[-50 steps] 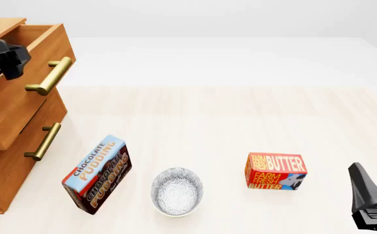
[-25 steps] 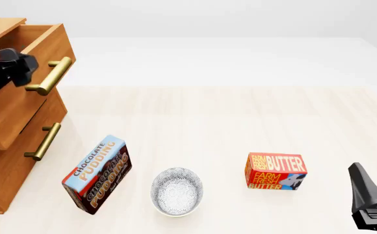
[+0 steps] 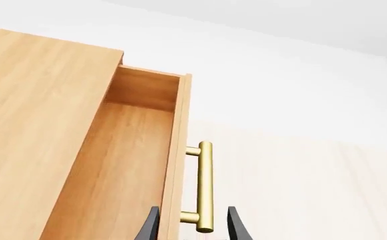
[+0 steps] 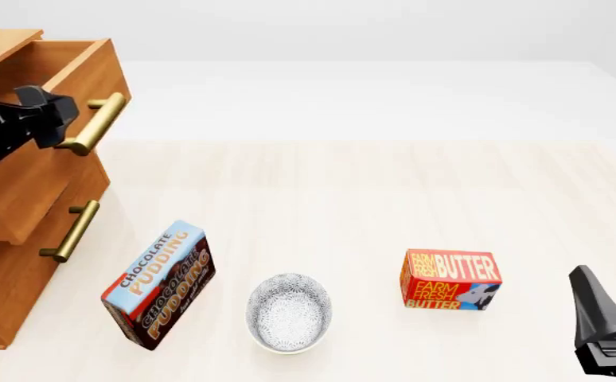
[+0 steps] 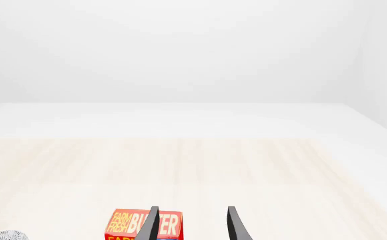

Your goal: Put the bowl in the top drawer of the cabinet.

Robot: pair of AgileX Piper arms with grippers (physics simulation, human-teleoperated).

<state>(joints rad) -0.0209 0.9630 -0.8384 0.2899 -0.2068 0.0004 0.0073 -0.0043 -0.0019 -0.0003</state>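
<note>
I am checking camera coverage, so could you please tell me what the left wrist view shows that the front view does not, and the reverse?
Only the left wrist view shows the bare wooden inside of the top drawer.

Only the front view shows the bowl, the chocolate pudding box, the butter box, the lower drawer and the right gripper.

Both show the cabinet, the pulled-out top drawer, its handle and the left gripper.
</note>
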